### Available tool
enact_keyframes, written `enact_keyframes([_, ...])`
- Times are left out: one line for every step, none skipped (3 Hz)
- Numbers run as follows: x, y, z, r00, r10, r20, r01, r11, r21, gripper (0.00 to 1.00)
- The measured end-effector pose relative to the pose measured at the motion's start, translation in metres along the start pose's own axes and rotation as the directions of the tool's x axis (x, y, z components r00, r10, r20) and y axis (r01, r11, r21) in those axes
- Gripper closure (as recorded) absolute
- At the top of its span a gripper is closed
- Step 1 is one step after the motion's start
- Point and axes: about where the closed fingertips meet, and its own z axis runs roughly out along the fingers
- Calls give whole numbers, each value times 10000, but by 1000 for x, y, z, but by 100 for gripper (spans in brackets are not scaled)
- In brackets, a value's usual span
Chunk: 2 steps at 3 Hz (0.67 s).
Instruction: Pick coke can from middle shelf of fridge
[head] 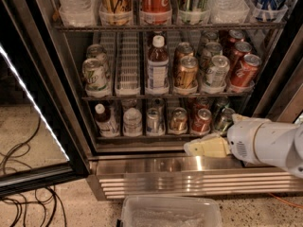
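The fridge (71,103) stands open. On its middle shelf (161,96) the rightmost lane holds red coke cans, the front one (244,71) at the shelf's front right, with two more red cans behind it. My gripper (204,148), cream-coloured on a white arm, hangs low in front of the fridge's steel sill, below the bottom shelf. It is well below and left of the front coke can and touches no can.
Silver-green cans (216,71), gold-brown cans (186,73), a bottle (157,63) and an empty white lane tray (128,65) share the middle shelf. The glass door (28,126) stands open at left. A clear plastic bin (170,213) and cables (23,197) lie on the floor.
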Motion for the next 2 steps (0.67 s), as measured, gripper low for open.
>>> enact_keyframes([-10, -15, 0, 9992, -43, 400, 17, 9978, 661, 0])
enact_keyframes([-6, -10, 13, 9978, 245, 623, -273, 9987, 442, 18])
